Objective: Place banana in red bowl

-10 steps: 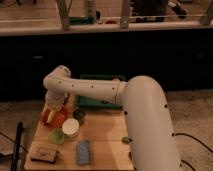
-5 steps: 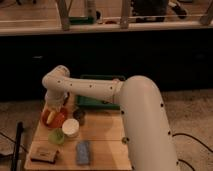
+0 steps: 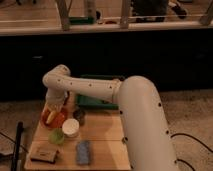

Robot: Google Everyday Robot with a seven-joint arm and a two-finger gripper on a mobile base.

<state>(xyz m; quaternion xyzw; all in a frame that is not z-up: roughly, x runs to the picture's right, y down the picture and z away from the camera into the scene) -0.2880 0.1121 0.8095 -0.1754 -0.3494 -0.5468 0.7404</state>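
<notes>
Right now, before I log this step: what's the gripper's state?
Gripper: just over the red bowl on the left of the table; whether it is open, closed or holding anything cannot be told.

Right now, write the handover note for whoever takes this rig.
Gripper: low over the red bowl, on the left of the table.
Banana: pale yellow shape inside the bowl's rim, right under the gripper. I cannot tell if it has been let go.
Done: banana is at the bowl.
Left: lift the arm away, minding the white cup beside the bowl.
</notes>
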